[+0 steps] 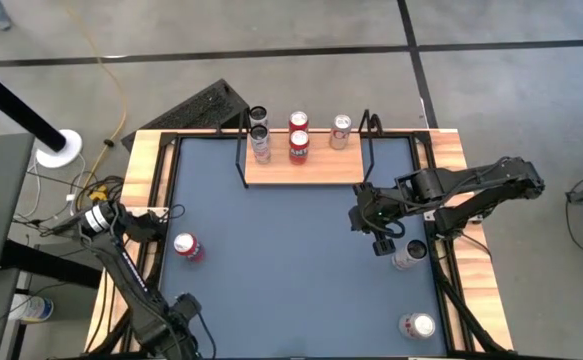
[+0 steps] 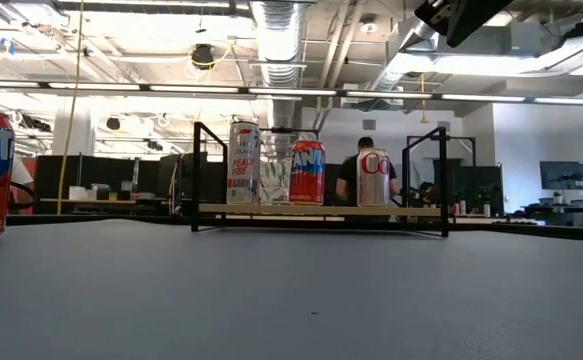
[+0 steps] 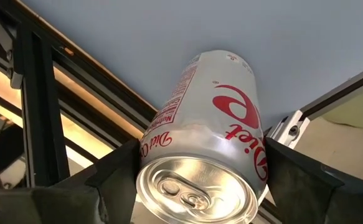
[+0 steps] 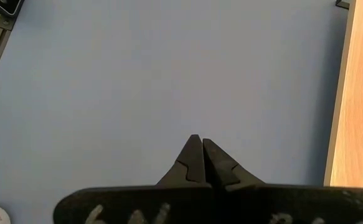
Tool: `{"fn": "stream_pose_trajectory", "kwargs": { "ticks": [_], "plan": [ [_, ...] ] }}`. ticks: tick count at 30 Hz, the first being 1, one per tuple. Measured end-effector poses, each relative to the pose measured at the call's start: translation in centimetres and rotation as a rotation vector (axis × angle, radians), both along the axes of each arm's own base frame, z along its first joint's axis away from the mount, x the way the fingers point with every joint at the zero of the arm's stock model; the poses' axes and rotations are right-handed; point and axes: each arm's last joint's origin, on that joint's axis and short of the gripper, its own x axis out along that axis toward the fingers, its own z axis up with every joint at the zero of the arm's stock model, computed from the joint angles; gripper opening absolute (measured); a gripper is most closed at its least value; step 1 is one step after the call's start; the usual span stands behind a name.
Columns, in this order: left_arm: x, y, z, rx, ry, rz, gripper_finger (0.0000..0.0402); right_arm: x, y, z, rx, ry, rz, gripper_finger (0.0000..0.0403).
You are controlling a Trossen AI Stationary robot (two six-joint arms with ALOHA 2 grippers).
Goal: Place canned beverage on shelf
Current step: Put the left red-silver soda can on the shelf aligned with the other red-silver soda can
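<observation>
Silver Diet can [image 3: 212, 124] is sitting between the left gripper [image 3: 200, 168] fingers [image 3: 116, 174]. They're pressing on both sides just under the lid, so it looks clamped. That's happening well away from the shelf [image 1: 306, 170], off its left-front corner by the table rail.

I'm guessing the step is carrying it over, so the grip needs staying firm. Thin aluminium is slick and round, and it'll be denting if squeezed too hard. The can should be coming in upright and above the black wire frame, then dropping straight down onto bare wood.

Closer to the shelf on the left, a red can [image 1: 186, 246] is standing on the blue-grey mat [image 1: 291, 260], which looks smooth and matte.

The shelf itself is a flat pale wood board that's already carrying two clear-silver cans on the left, two red ones mid and a silver one right. The front-right strip is looking free, so I'd be aiming there.

Right of the shelf's front edge, the right gripper [image 1: 379, 238] is hanging over the mat with its fingers pinched together on nothing. Two more silver cans [image 1: 408, 255] [image 1: 418, 325] are standing beyond it, further from the shelf.
</observation>
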Motion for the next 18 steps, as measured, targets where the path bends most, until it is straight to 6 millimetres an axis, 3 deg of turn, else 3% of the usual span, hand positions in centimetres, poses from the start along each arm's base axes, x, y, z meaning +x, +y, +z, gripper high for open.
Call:
{"fn": "stream_pose_trajectory", "kwargs": {
  "ticks": [5, 9, 13, 18],
  "plan": [
    [0.5, 0.2, 0.9, 0.033, -0.036, -0.066, 0.0276, 0.0, 0.0, 0.0, -0.001, 0.000, 0.002, 0.0000],
    [1.8, 1.4, 3.1, 0.074, -0.157, -0.120, 0.0276, 0.0, 0.0, 0.0, -0.001, 0.000, 0.002, 0.0000],
    [3.5, 3.5, 4.5, 0.089, -0.243, -0.137, 0.0275, 0.0, 0.0, 0.0, -0.002, 0.000, 0.003, 0.0000],
    [6.9, 7.6, 5.3, 0.085, -0.273, -0.194, 0.0275, 0.0, -0.1, 0.0, -0.021, 0.000, 0.031, 0.0000]
  ]
}}
